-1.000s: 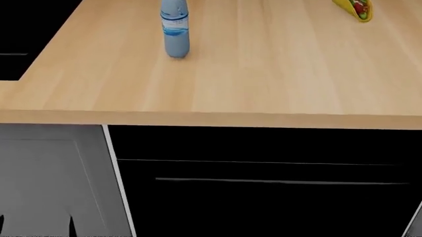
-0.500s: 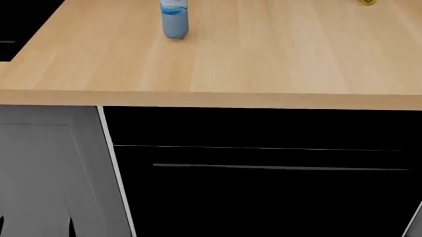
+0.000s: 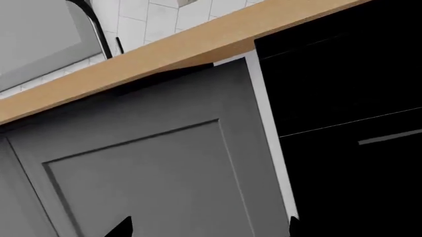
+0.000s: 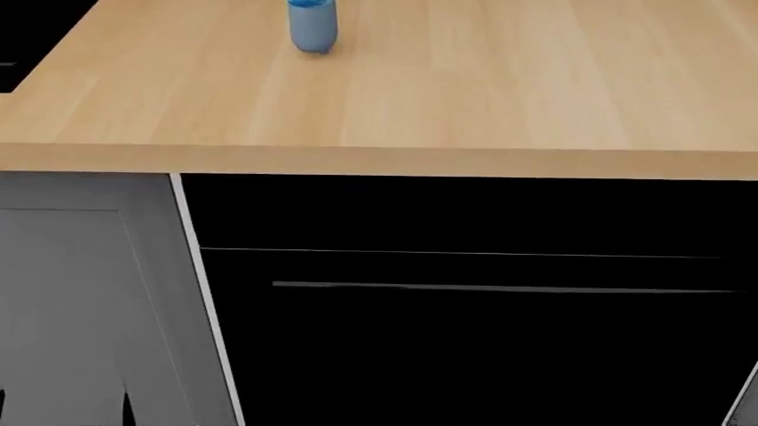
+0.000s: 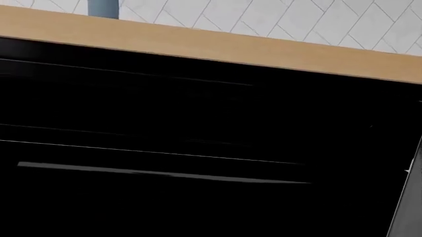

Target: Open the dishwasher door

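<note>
Head view is tilting downward across the last second: the wooden tabletop (image 4: 474, 89) is sliding up the picture, the blue bottle (image 4: 312, 25) is now cut off at the top edge, and the yellow item once at the far right corner is gone from view. More of the cabinet front is coming into frame below. Judgement: the robot is settling its gaze on the target, still in approach, no contact made.

Nearest, at the bottom edge of the head view, small dark tips are showing against the grey cabinet door (image 4: 83, 302); these are probably part of the left end effector (image 3: 207, 228), whose two dark tips are also peeking in at the edge of the left wrist view with a wide gap between them, so it is reading as spread apart. The right end effector is not showing in any picture; its state cannot be told.

Next out, the dishwasher door (image 4: 474, 355) is sitting under the tabletop edge, just right of the grey cabinet door, closed and upright, its glossy black face pointing toward the robot. Its handle (image 4: 498, 287) is running horizontally, long axis parallel to the tabletop edge, with a thin seam just above. The right wrist view is looking squarely at that handle (image 5: 165, 173).

Farthest, white tiled wall behind the tabletop.
</note>
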Available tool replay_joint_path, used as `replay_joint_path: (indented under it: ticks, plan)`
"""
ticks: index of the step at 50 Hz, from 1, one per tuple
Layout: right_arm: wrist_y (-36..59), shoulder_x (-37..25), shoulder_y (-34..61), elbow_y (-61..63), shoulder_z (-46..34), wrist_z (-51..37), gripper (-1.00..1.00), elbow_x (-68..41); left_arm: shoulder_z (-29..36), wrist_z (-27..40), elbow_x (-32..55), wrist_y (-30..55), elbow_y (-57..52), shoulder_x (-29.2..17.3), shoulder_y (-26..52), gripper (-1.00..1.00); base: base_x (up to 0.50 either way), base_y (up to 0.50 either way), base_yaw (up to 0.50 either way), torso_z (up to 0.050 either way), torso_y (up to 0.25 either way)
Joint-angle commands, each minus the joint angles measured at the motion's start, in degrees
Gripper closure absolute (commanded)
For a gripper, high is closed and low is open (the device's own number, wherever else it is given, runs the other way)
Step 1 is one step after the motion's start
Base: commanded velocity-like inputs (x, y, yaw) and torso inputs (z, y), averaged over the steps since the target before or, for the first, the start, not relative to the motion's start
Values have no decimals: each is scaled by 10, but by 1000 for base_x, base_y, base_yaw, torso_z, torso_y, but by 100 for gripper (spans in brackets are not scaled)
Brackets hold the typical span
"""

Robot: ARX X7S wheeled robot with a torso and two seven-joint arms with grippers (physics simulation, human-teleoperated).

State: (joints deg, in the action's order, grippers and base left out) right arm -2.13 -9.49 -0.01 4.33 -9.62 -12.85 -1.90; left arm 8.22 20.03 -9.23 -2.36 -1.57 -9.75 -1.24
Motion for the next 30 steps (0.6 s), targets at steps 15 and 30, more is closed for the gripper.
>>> replay_joint_path:
  ticks: [15,30]
  plan:
    - [-6,53,-5,-1,57,75,-100,42,-62,-60,-55,-3,5,54,-4,-100,38,0,0,0,0]
    - [-21,43,-7,-7,45,62,-100,34,-54,-47,-43,0,4,44,-4,-100,121,0,0,0,0]
